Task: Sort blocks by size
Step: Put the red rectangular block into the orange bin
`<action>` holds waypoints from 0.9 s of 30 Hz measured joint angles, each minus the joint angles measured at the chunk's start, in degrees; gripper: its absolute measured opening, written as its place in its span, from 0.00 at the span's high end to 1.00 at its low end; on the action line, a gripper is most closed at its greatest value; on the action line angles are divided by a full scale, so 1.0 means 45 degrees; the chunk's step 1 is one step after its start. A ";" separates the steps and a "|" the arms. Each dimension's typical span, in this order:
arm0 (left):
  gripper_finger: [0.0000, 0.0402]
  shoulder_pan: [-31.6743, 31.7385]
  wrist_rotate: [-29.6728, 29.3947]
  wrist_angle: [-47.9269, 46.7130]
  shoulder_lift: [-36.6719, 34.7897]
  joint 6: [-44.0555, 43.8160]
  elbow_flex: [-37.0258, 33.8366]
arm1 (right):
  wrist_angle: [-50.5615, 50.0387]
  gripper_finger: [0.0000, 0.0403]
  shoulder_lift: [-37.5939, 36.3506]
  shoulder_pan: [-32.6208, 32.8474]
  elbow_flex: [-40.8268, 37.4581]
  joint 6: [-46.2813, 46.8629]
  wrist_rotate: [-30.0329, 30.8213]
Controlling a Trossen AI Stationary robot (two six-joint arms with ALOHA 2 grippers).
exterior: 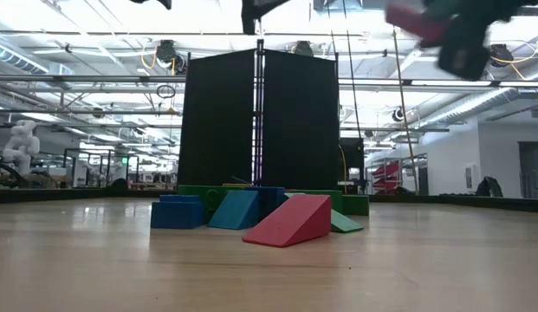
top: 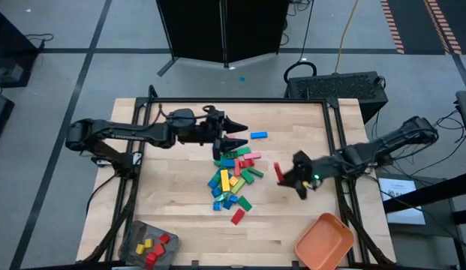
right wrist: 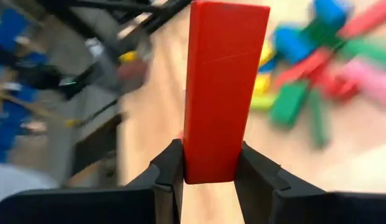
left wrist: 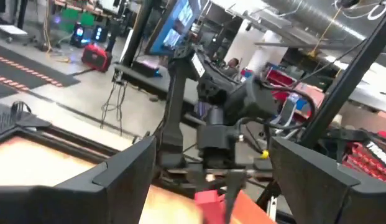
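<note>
- R pincer clamped on long red block, end-on, above counter right of pile.
- Orange tray just nearer and to the right; R arm nearest.
- L pincer open, empty, over pile's far edge.

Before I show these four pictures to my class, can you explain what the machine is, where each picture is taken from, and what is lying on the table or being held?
It is a robot with two dark arms at a wooden table, each ending in a two-finger claw. One picture looks straight down, one looks level across the tabletop, and two come from cameras on the wrists. A pile of coloured blocks lies mid-table; a grey container with red and yellow blocks and an orange tray sit at one edge. The left claw is open beside the pile, near a lone blue block. The right claw grips a long red block.
</note>
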 joint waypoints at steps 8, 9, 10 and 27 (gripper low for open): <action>0.22 0.0055 -0.0047 -0.1889 -0.0203 0.0227 -0.0019 | -0.0478 0.77 0.0355 0.3810 0.0000 0.5697 -0.1932; 0.22 0.0055 -0.0052 -0.2069 -0.0189 0.0231 -0.0019 | -0.0469 0.77 0.0535 0.4237 0.0000 0.6363 -0.2225; 0.22 0.0055 -0.0052 -0.2250 -0.0176 0.0231 -0.0019 | -0.0469 0.77 0.0752 0.4677 0.0000 0.7003 -0.2506; 0.22 0.0292 -0.0160 -0.2750 -0.0175 0.0333 -0.0019 | -0.0372 0.69 0.4332 0.8117 0.0005 1.2150 -0.6793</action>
